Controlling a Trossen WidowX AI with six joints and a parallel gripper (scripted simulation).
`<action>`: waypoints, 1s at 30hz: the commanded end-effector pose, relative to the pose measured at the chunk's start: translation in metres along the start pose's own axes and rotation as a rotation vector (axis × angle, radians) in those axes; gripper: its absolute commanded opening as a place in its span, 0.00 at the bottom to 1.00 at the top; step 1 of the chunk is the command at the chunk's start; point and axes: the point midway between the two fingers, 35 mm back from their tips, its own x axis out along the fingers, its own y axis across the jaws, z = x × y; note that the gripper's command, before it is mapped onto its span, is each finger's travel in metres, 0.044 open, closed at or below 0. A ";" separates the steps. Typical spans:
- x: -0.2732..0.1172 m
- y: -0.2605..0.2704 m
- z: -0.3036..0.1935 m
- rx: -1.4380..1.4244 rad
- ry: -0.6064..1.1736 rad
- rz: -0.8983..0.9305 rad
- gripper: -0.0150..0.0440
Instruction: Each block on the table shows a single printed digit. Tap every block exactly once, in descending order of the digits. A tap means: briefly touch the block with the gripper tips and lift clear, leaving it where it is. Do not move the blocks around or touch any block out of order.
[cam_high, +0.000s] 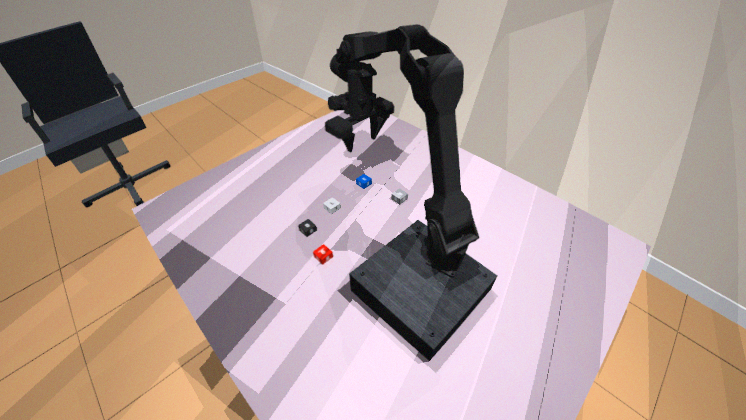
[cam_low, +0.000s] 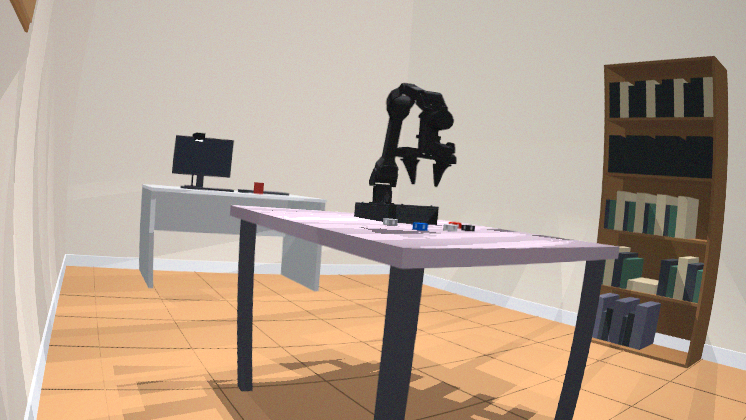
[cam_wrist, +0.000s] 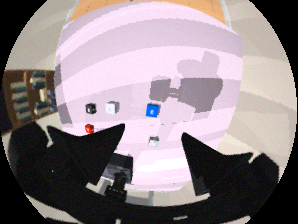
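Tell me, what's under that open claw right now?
The gripper hangs open and empty, high over the pink table. Below lie only its shadow and the blue block nearby. Nothing there is covered.

Office-type room. Swivel chair (cam_high: 78, 112) on tan tiled floor (cam_high: 62, 313). White desk (cam_low: 208, 206) against the far wall carries a monitor (cam_low: 202, 156) and keyboard (cam_low: 262, 192). Tall wooden bookshelf (cam_low: 660, 203) packed with books. Pale walls, white skirting. Robot arm (cam_high: 443, 156) mounted on a separate pink tabletop (cam_low: 469, 247).
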 end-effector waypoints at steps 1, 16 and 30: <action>0.002 -0.004 0.000 -0.004 0.008 -0.001 0.93; 0.000 0.021 -0.002 -0.044 0.006 0.006 0.93; -0.004 0.180 -0.056 -0.049 0.010 0.024 0.93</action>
